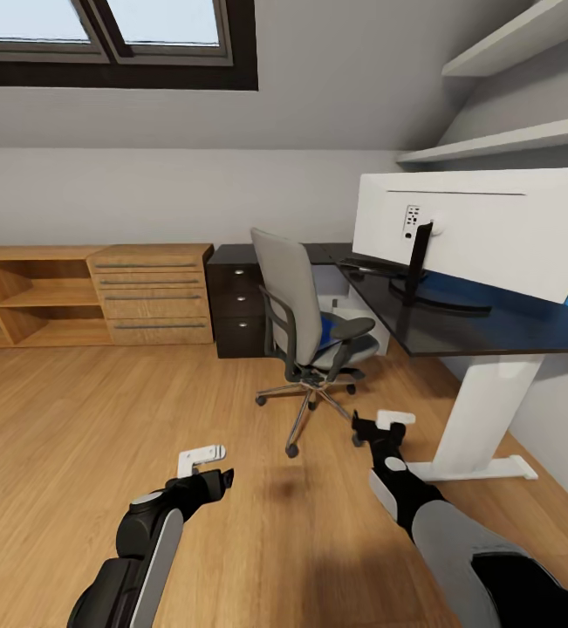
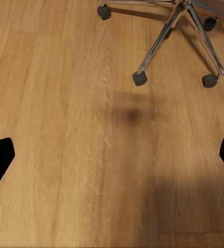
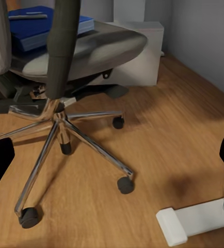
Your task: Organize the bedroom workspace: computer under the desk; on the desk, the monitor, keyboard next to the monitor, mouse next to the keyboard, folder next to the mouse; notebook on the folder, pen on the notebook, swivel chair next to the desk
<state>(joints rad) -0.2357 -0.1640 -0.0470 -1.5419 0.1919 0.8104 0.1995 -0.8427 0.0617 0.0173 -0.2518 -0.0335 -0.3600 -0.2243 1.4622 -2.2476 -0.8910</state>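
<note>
- Swivel chair (image 1: 305, 323) on wooden floor (image 1: 74, 419), just beside bench (image 1: 493, 336).
- Blue folder (image 3: 40, 26) flat on chair seat.
- Monitor (image 1: 484, 227) upright on bench.
- Left gripper (image 1: 207, 467) and right gripper (image 1: 386, 429) both spread, empty, above floor.

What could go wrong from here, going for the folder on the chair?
1. The folder lies on the seat of the swivel chair, which stands on castors; a push from either claw could roll it away.
2. Something thin lies on top of the folder and might slide off when it is lifted.
3. The right claw hangs near the desk leg and could clip it.
</note>
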